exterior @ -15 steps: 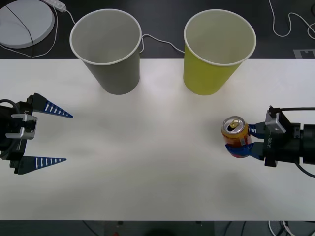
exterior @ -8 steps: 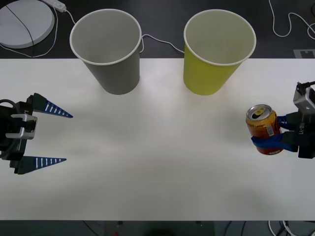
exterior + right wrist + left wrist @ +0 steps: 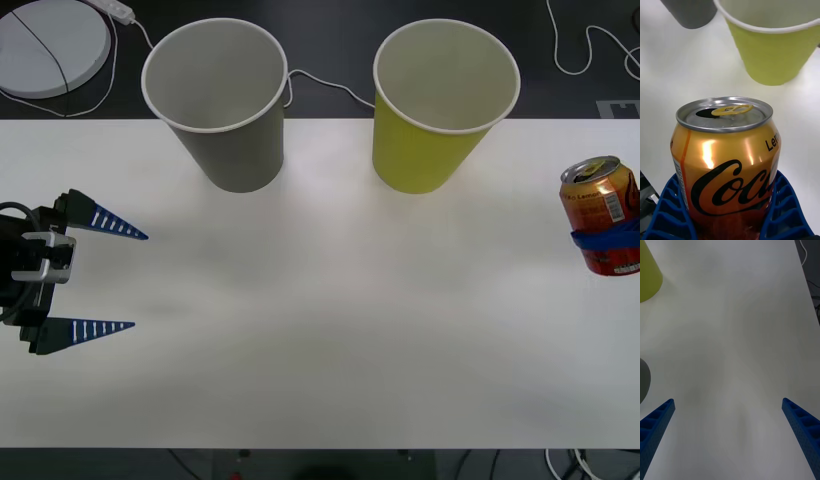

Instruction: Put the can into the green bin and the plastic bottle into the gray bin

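Front view: can (image 3: 600, 215) now lifted off the table (image 3: 320, 340) and carried toward the right edge — gripped at its lower half by the right gripper (image 3: 730, 210), beside the green bin (image 3: 445, 105). Left gripper (image 3: 95, 278) parked, wide open, empty. Drop into green next, probably.

One can (image 3: 600, 215), two bins: one green bin (image 3: 440, 110), one gray bin (image 3: 218, 110)

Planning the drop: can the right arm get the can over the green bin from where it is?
Probably yes. The right pincer holds the can lifted at the table's right edge, the green bin stands open-mouthed ahead to its left, and nothing lies between them.
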Available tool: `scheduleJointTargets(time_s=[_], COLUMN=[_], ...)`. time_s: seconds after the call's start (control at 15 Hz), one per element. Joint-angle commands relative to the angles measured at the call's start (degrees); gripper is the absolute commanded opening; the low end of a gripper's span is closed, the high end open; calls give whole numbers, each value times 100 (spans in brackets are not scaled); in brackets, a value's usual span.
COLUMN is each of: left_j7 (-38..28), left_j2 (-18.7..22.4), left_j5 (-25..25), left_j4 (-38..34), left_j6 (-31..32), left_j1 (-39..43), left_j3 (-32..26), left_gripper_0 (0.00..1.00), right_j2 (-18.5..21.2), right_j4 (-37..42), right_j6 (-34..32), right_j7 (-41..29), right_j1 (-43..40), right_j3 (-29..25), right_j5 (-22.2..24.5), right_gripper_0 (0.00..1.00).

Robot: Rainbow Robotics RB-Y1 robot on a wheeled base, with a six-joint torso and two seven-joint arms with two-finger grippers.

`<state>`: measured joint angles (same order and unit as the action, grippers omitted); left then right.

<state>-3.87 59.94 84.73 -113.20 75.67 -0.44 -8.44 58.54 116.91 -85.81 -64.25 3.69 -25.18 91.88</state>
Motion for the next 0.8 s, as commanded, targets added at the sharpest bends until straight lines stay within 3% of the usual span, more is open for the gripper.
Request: scheduleJointTargets(time_s=[0.07, 0.33, 0.53, 0.8], left_j7=[0, 0, 0, 0], left_j2=[0, 0, 0, 0], left_j5=[0, 0, 0, 0], left_j4=[0, 0, 0, 0], left_j6=[0, 0, 0, 0], left_j1=[0, 0, 0, 0], left_j3=[0, 0, 0, 0], left_gripper_0=[100, 100, 100, 100], right_j2=[483, 606, 588, 105], right_j4=[-213, -995, -1944, -3315], right_j6=[-24, -419, -419, -419], right_j7=[-483, -509, -456, -237], right_j1=[650, 2434, 4052, 5537], right_j3=[400, 1490, 2791, 3977], right_j5=[6, 76, 181, 392], right_gripper_0=[0, 0, 0, 0])
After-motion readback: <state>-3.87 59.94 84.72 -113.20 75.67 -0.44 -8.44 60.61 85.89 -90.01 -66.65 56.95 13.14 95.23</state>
